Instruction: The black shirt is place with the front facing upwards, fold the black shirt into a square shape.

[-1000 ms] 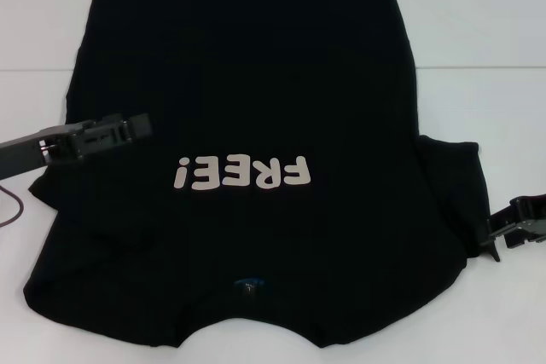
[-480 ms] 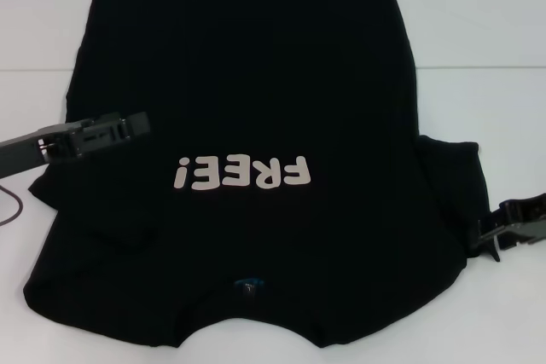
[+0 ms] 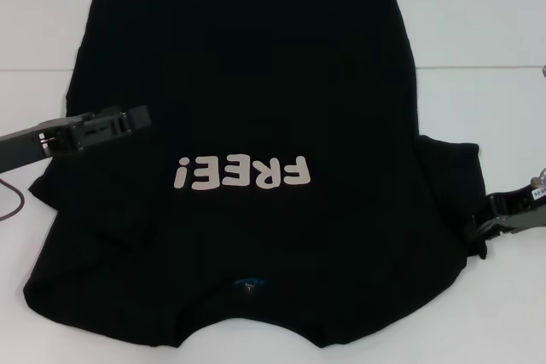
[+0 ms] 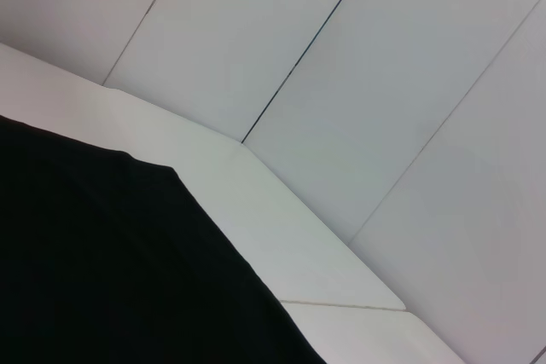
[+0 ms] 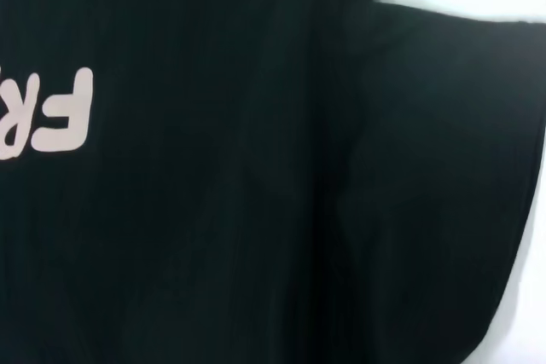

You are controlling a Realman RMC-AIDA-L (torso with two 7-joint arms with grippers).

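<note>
Head view | black shirt point(image 3: 247, 83) reads "FREE!" | blue neck label point(image 3: 248, 282) | both grippers' jaws: can't tell

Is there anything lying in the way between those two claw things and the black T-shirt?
Nothing visible. The black shirt lies flat on the white table, with nothing else on it. The left end effector is over the shirt's left side, and the right end effector is at the right sleeve's edge.
</note>
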